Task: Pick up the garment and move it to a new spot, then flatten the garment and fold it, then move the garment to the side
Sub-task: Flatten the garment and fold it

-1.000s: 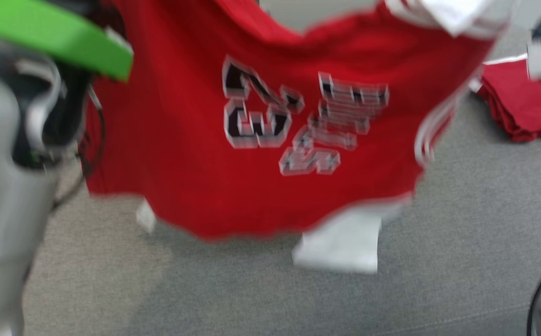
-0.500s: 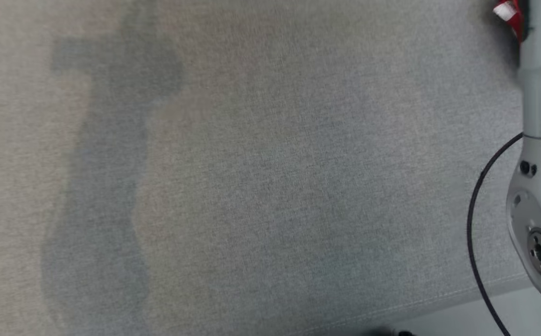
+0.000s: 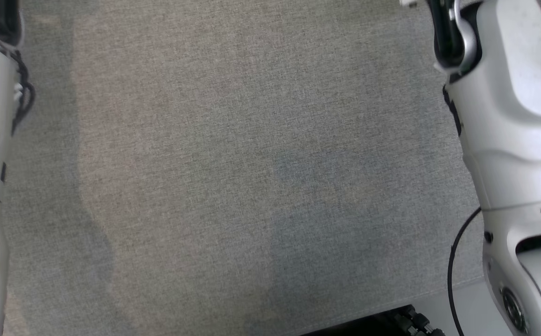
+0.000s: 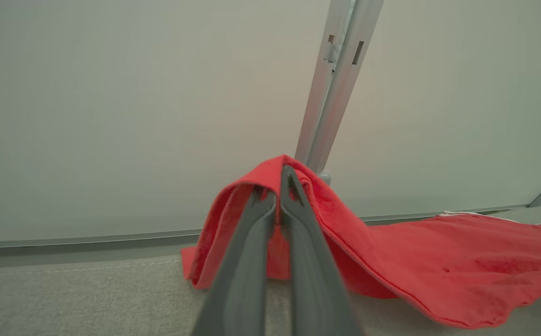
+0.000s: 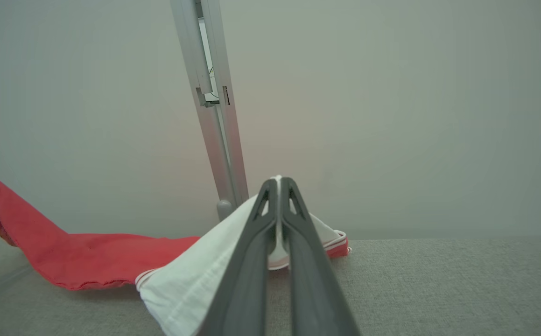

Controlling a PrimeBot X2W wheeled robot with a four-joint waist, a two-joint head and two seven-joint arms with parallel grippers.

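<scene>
Pinching the garment (image 4: pixel 438 261) at both ends, red fold clamped in the closed left fingers (image 4: pixel 247 261) and white sleeve (image 5: pixel 191 275) in the closed right fingers (image 5: pixel 251 261), long axis running crosswise between the pairs, sagging onto the grey surface (image 5: pixel 438 289).

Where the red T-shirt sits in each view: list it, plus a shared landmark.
Head view: maybe the white scrap at the top edge.
Left wrist view: T-shirt over left gripper, centre, trailing lower right.
Right wrist view: white sleeve in right gripper, centre; red lower left.
Shared landmark: metal post.
</scene>
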